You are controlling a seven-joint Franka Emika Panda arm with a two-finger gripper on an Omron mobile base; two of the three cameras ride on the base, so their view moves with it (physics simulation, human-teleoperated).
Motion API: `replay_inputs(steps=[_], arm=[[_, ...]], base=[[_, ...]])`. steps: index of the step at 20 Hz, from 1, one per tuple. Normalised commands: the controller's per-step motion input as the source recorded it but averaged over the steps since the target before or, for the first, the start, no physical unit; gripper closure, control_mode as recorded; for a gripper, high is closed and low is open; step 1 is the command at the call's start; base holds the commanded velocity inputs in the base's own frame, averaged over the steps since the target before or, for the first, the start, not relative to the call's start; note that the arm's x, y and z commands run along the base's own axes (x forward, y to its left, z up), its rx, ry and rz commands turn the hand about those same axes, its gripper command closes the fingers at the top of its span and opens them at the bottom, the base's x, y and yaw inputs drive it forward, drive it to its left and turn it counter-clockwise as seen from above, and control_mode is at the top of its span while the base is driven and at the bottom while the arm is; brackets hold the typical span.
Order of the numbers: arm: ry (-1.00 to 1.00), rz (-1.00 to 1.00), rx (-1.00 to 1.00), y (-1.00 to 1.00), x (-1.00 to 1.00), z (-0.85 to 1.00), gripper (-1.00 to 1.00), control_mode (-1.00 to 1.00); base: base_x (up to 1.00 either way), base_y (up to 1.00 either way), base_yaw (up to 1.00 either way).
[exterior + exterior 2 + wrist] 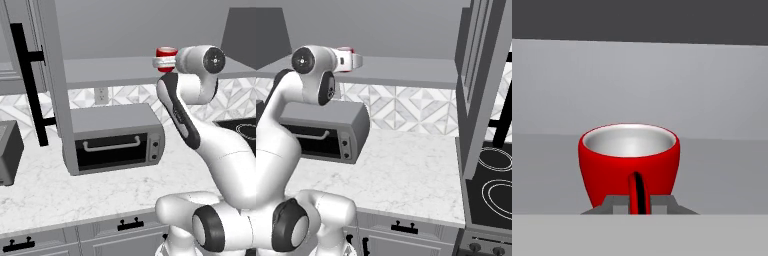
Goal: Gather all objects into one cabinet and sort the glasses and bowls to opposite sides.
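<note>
A glossy red mug (629, 160) with a pale inside fills the middle of the hand view, its handle toward the camera. My gripper (638, 202) is shut on that handle, one finger on each side. From the base views the red mug (166, 52) is held at the front edge of the grey cabinet shelf (110, 70), with the white hand across it. The cabinet door (50, 75) stands open at the left with its long black bar handle (30, 85). In the right base view the red mug (349, 49) peeks out behind the hand above the shelf (406, 70).
A grey toaster oven (117, 137) sits on the marble counter (100, 190) under the shelf. A dark toaster (7, 150) stands at the far left. A stove top (496, 175) lies at the right, beside another open door (476, 75). Drawers with black handles (130, 225) run below.
</note>
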Motion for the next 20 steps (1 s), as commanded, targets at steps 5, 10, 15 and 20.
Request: replay_inputs(steps=[5, 10, 15, 20], arm=[[0.09, -0.16, 0.0, -0.42, -0.61, 0.32, 1.0, -1.0], [0.04, 0.0, 0.0, -0.1, -0.97, 0.13, 1.0, -1.0], [0.0, 0.0, 0.0, 0.0, -1.0, 0.0, 1.0, -1.0], [0.01, 0.0, 0.0, 0.0, -0.85, 0.13, 1.0, -1.0]], base=[[0.0, 0.0, 0.0], [0.0, 0.0, 0.0], [0.0, 0.0, 0.0], [0.0, 0.0, 0.0]])
